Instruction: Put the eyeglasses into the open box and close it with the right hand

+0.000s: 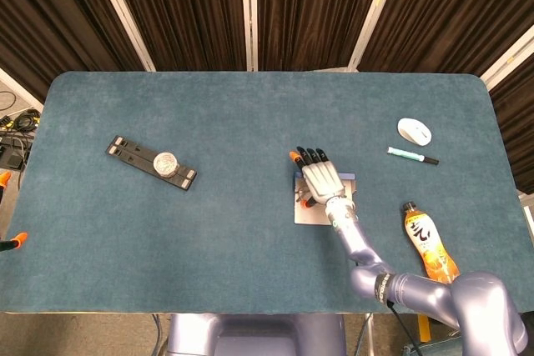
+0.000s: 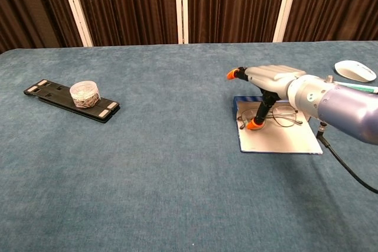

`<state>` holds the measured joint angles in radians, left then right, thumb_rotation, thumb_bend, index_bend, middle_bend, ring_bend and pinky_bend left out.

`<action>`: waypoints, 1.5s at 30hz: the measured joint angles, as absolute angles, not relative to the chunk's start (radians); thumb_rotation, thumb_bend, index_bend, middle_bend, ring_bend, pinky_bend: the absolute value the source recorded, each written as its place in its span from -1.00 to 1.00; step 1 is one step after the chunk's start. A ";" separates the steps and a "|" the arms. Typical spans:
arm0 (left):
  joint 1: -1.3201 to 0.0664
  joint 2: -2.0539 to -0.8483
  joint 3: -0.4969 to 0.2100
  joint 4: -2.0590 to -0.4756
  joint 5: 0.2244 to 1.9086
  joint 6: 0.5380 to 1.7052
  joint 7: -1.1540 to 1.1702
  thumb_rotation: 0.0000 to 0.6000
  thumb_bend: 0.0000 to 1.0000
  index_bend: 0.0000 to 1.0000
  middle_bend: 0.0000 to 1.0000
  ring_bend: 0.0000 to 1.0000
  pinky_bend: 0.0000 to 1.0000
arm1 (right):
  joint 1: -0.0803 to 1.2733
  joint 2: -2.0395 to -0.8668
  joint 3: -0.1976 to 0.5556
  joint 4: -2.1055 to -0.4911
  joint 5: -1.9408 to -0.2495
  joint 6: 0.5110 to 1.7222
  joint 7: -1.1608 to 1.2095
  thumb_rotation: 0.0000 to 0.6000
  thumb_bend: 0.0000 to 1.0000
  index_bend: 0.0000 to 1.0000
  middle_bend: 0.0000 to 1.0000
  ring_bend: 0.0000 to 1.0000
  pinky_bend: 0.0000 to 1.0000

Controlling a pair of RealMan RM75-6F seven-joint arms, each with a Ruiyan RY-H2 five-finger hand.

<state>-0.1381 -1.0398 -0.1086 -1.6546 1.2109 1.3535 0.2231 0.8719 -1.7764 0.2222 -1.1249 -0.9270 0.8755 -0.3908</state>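
From the head camera, a table covered in blue-green felt fills the frame, backed by dark brown curtains with pale uprights between them. Toward the left edge lies a black tray carrying a small round jar. Right of centre sits the open box, with the right hand flat above it, fingers spread and holding nothing; the eyeglasses peek out beneath it inside the box. Nearer the right edge are a white mouse, a pen and an orange bottle lying down.

From the chest camera, the same felt runs back to the curtains. The right hand hovers over the box, its thumb pointing down to the left lens of the eyeglasses. The left hand shows only at the left edge of the head view.
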 measured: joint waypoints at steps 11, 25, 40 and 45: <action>-0.141 -1.042 -0.108 -1.654 1.205 1.351 0.227 1.00 -1.00 -1.00 -1.00 -1.00 -1.00 | 0.871 -1.774 0.242 -1.056 -0.929 0.858 -0.385 1.00 -1.00 -0.88 -1.00 -1.00 -1.00; -0.142 -1.044 -0.107 -1.652 1.200 1.354 0.230 1.00 -1.00 -1.00 -1.00 -1.00 -1.00 | 0.838 -1.712 0.195 -1.139 -0.993 0.859 -0.391 1.00 -1.00 -0.88 -1.00 -1.00 -1.00; -0.149 -1.053 -0.107 -1.646 1.185 1.345 0.246 1.00 -1.00 -1.00 -1.00 -1.00 -1.00 | 0.850 -1.754 0.222 -0.993 -0.996 0.843 -0.369 1.00 -1.00 -0.88 -1.00 -1.00 -1.00; -0.149 -1.055 -0.106 -1.648 1.186 1.349 0.252 1.00 -1.00 -1.00 -1.00 -1.00 -1.00 | 0.858 -1.769 0.233 -0.964 -0.998 0.847 -0.383 1.00 -1.00 -0.88 -1.00 -1.00 -1.00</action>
<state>-0.1493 -1.0555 -0.1060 -1.6477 1.1858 1.3490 0.2524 0.8576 -1.7689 0.2329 -0.9636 -0.9982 0.8467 -0.3829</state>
